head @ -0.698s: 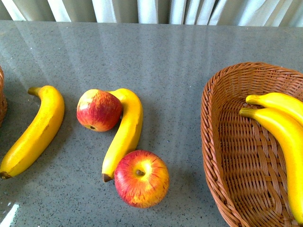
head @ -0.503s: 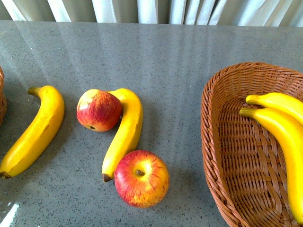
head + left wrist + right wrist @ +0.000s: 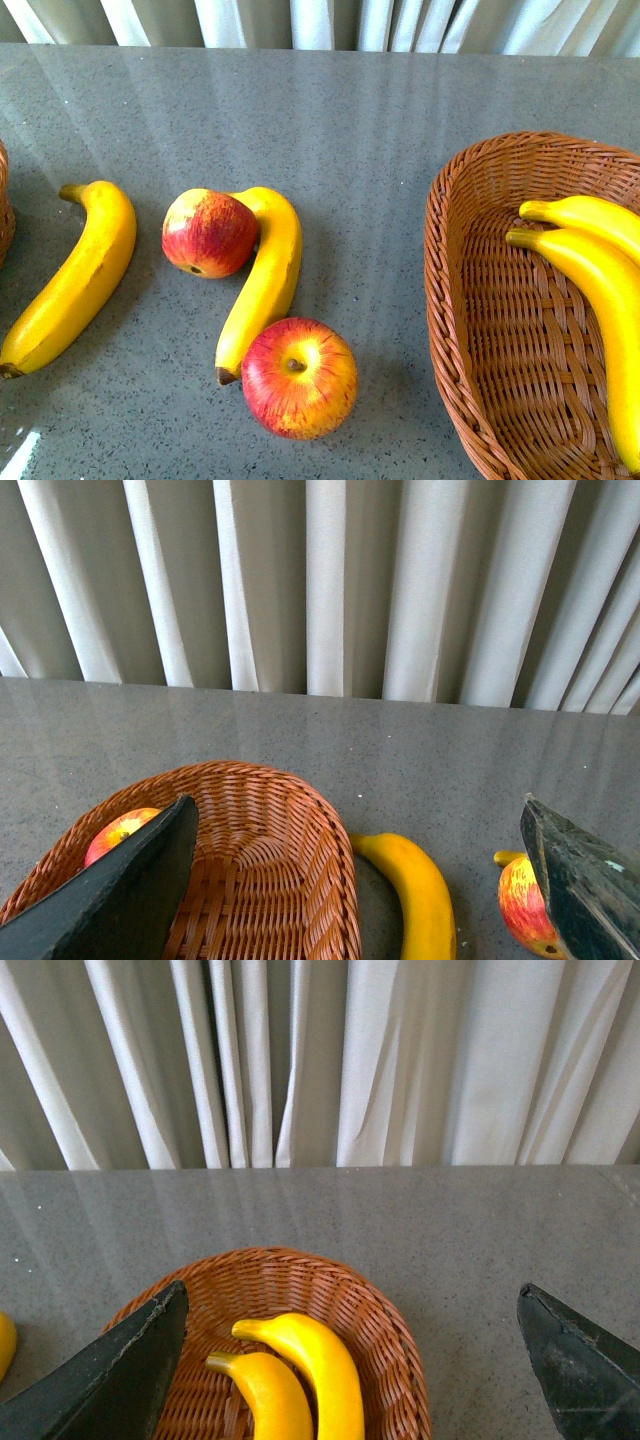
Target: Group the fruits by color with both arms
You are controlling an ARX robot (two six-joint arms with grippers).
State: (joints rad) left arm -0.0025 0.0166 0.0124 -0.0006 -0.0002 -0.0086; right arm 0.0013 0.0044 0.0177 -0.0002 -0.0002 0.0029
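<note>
**Apples lie toward the left arm**

The left gripper (image 3: 357, 802) and right gripper (image 3: 352, 1287) are both spread wide, holding nothing. The far apple (image 3: 209, 233) and near apple (image 3: 299, 378) touch the middle banana (image 3: 262, 280), left of centre and between the left wicker basket (image 3: 290, 880) and the right wicker basket (image 3: 440, 300).

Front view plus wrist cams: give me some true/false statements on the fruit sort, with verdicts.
1. The right basket holds two bananas. True.
2. The left basket is empty. False: a red apple lies in it.
3. The far apple and near apple lie on the table beside the middle banana. True.
4. The left claw is shut on a banana. False: it is open and holds nothing.
</note>
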